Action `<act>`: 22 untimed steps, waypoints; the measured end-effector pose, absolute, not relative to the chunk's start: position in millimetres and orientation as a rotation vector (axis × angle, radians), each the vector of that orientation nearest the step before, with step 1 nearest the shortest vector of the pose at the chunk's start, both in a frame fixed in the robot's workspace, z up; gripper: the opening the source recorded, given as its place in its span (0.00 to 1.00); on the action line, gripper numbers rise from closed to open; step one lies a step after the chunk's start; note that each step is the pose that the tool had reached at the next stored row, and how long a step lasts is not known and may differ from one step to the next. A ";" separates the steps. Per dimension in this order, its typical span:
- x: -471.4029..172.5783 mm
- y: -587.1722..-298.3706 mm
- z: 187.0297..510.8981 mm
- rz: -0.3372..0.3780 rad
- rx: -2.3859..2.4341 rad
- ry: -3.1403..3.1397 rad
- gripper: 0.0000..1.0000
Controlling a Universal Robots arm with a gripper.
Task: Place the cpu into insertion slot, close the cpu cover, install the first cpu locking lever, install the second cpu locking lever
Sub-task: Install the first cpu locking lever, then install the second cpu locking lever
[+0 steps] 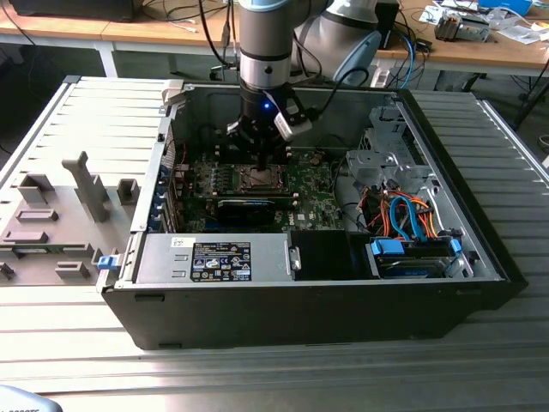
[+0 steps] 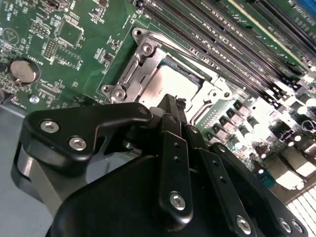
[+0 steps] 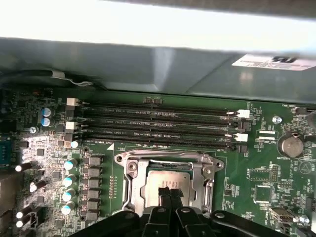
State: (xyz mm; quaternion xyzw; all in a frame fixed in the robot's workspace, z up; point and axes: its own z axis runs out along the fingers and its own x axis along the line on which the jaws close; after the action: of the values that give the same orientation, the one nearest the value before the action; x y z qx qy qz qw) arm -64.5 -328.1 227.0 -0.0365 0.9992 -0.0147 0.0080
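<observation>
With the arm reaching down into the open PC case [image 1: 480,249], the end effector [image 3: 170,193] sits right over the cpu [image 3: 168,180], fingertips together at its top face.

In both wrist views the cpu [image 2: 173,86] lies flat in the insertion slot [image 3: 143,195], and the cpu cover [image 3: 170,159] frames it, down around the chip as far as I can tell. Fingers [image 2: 174,118] pinched to a narrow point, holding nothing; contact with the chip unclear. Memory slots [image 3: 158,126] run just beside the socket on the green motherboard [image 3: 261,177]. Exterior view: end effector [image 1: 260,159] directly above the socket, case on the slatted counter [image 1: 274,378].
</observation>
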 end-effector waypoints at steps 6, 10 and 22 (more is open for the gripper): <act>-64.5 -328.2 241.0 -0.046 -0.114 3.123 0.11; -64.5 -328.2 242.6 -0.046 -0.114 3.123 0.11; -64.5 -331.3 242.6 -0.047 -0.114 3.123 0.11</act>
State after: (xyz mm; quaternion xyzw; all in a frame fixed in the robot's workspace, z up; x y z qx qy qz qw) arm -64.5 -331.3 242.6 -0.0365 0.9992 -0.0151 0.0080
